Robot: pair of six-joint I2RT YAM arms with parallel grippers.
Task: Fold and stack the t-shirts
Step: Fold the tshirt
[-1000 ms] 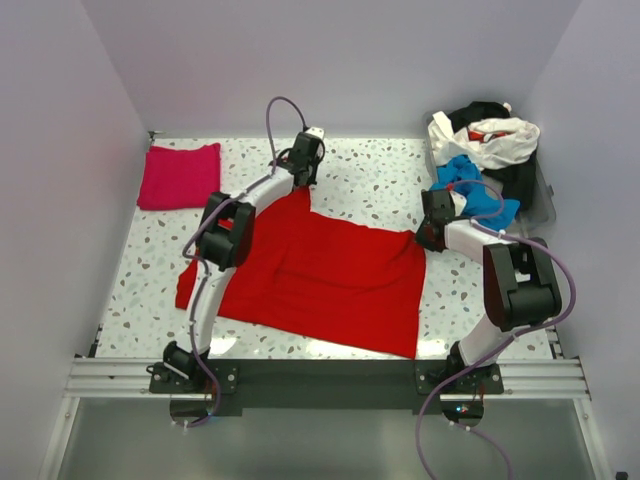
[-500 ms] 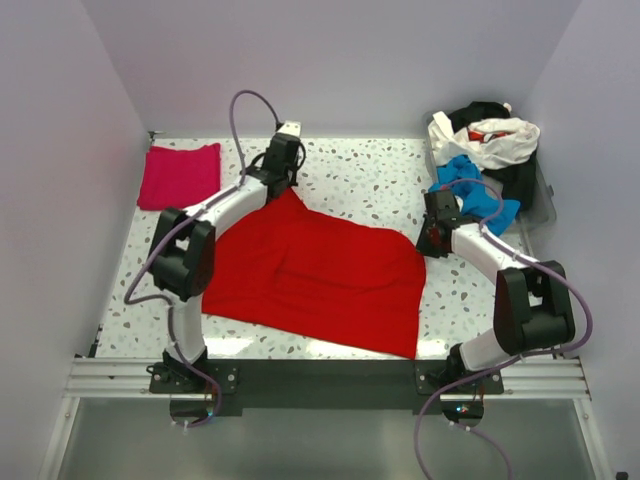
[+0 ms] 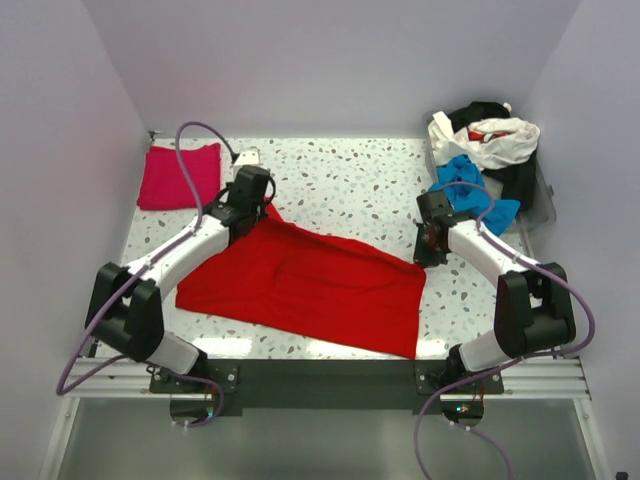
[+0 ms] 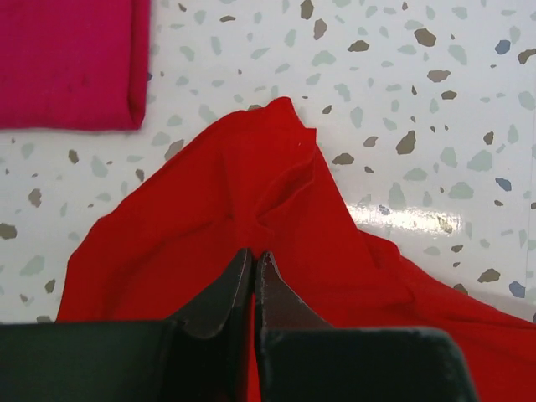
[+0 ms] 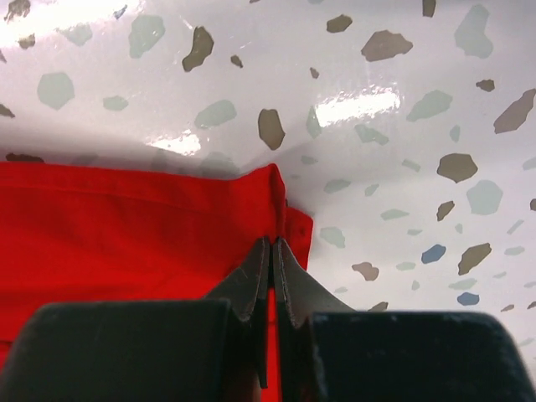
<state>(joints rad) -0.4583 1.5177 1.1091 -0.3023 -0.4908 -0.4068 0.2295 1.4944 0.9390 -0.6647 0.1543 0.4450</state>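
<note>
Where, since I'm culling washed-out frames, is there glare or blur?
Left wrist: glare patch on the terrazzo table right of the red t-shirt. Right wrist: glare streaks beyond the shirt's corner. Top external: sharp, with sheen along the table's near edge.

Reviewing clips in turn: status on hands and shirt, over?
Left hand shut on red shirt, far-left corner. Right hand shut on far-right corner. Shirt spread, not yet folded. Pink shirt, clothes pile off to the sides.

Lab cell: white walls [image 3: 330,60], speckled table [image 3: 360,180]
</note>
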